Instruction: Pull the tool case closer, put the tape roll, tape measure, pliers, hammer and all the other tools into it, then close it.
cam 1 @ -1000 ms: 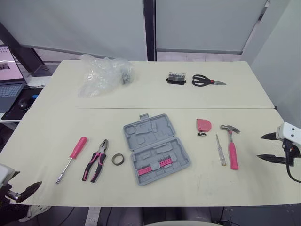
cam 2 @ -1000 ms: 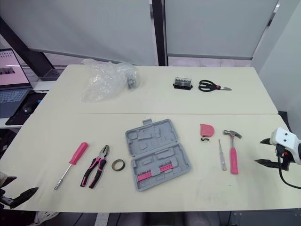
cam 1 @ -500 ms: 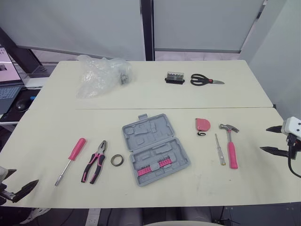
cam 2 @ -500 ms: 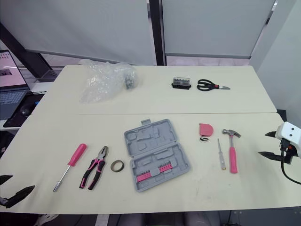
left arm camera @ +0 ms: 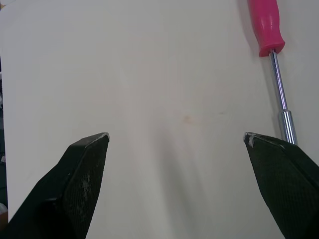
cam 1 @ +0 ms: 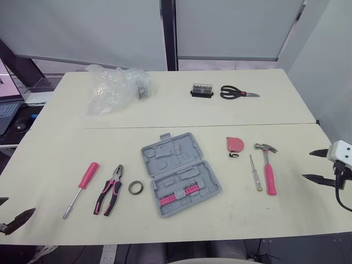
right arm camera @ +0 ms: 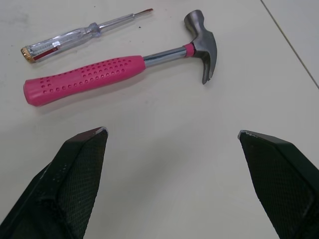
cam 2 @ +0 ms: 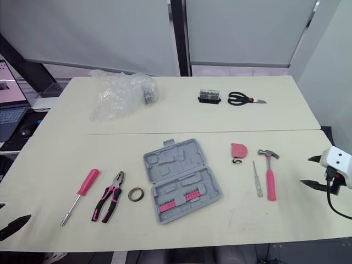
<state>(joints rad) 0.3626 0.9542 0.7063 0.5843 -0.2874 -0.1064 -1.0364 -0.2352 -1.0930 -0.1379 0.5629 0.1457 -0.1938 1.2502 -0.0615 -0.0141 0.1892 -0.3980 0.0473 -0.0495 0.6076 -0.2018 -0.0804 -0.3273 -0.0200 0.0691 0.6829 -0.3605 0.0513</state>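
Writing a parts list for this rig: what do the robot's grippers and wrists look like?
The left gripper and right gripper each have two black wedge-shaped fingers tapering to pale-scuffed tips. Those on the right show a fine grid texture. A white housing sits at the right wrist, with a black cable looping below.

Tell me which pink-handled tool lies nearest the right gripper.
The hammer, right of the tool case, beside the clear screwdriver. The pliers and pink screwdriver lie left of the case, far from the right gripper.

Matt grey plastic tool case (cam 1: 180,173); dimpled pink rubbery, shiny-steel hammer (right arm camera: 119,64); smooth matt table (cam 1: 231,115)
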